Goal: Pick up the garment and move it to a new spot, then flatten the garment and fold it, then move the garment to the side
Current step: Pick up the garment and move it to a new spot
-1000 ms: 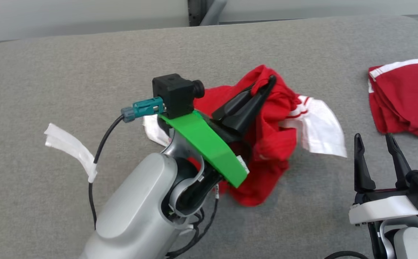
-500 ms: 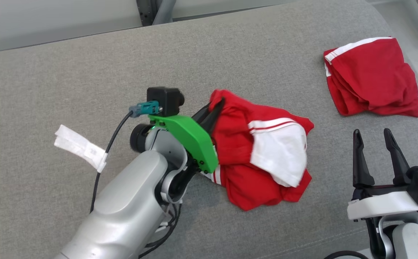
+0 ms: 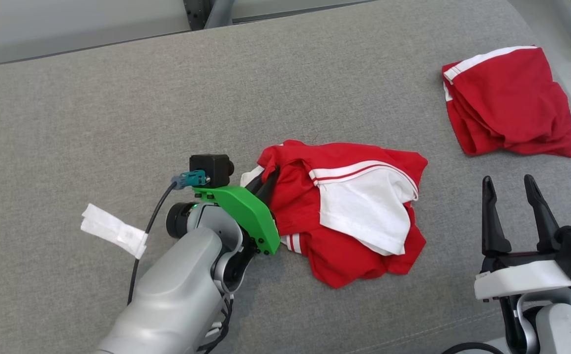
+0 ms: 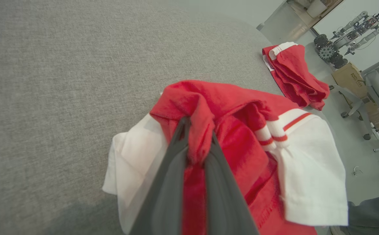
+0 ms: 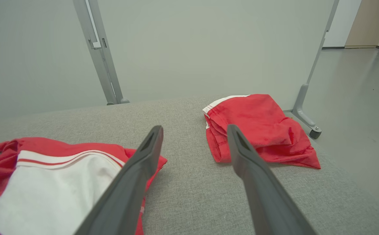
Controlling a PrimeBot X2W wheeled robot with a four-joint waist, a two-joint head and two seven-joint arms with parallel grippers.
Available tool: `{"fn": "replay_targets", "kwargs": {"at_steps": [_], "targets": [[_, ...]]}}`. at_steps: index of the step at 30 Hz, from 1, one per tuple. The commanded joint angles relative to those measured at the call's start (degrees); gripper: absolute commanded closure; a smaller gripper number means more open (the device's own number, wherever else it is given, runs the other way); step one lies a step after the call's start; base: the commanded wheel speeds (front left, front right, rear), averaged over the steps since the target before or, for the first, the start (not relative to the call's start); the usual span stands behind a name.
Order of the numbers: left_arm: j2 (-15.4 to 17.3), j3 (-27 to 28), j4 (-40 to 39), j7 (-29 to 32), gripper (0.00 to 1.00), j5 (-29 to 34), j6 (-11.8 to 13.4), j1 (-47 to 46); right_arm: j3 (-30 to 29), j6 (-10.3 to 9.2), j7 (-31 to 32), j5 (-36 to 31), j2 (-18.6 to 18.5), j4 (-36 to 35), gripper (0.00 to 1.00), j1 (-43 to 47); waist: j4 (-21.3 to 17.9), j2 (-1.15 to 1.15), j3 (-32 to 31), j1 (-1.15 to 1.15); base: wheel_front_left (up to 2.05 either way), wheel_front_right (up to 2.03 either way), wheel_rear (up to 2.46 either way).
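Garment [image 3: 354,216]: red shirt with white sleeves, in a crumpled heap on the grey cushion [image 3: 118,98]. It lies well to the left of the folded red pile [image 3: 506,103] and nearer to me than that pile.

Left gripper [image 3: 268,181] sits on the heap's edge farthest from the pile, fingers nearly together and pinching a red fold. My left wrist view shows cloth squeezed between them.

Right gripper [image 3: 509,184] hovers on the near side of the pile. Its fingers are spread wide and hold nothing.

I judge the move to a new spot about done. Flattening comes next.

- Lay the pinched fold down on the cushion before letting go, so it doesn't flop back over.
- Bring the right gripper to the white sleeve on the pile's side.
- Pull the two ends apart low and slow.
- Keep cloth from reaching the pile.
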Motion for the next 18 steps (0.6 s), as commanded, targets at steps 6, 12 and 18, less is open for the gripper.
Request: {"fn": "replay_targets", "kwargs": {"at_steps": [6,12,18], "targets": [[-0.3,-0.1,-1.0,-5.6,0.0,-2.0,-1.1,1.3,-0.6,-0.02,-0.1,-0.9,-0.1,-0.2,0.0,1.5,0.9,0.0,-1.9,0.0,0.0,0.0,0.0],[3.0,2.2,-7.5,-10.3,0.0,0.2,2.5,8.4,-2.4,-0.02,-0.1,-2.3,-0.1,-1.7,0.0,4.0,2.3,0.0,-4.3,0.0,0.0,0.0,0.0],[7.7,11.0,-22.7,-10.9,0.0,10.7,8.1,24.3,-5.5,-0.03,-0.1,-4.3,-0.2,-3.1,0.0,7.6,5.0,0.0,-7.0,0.0,0.0,0.0,0.0]]}}
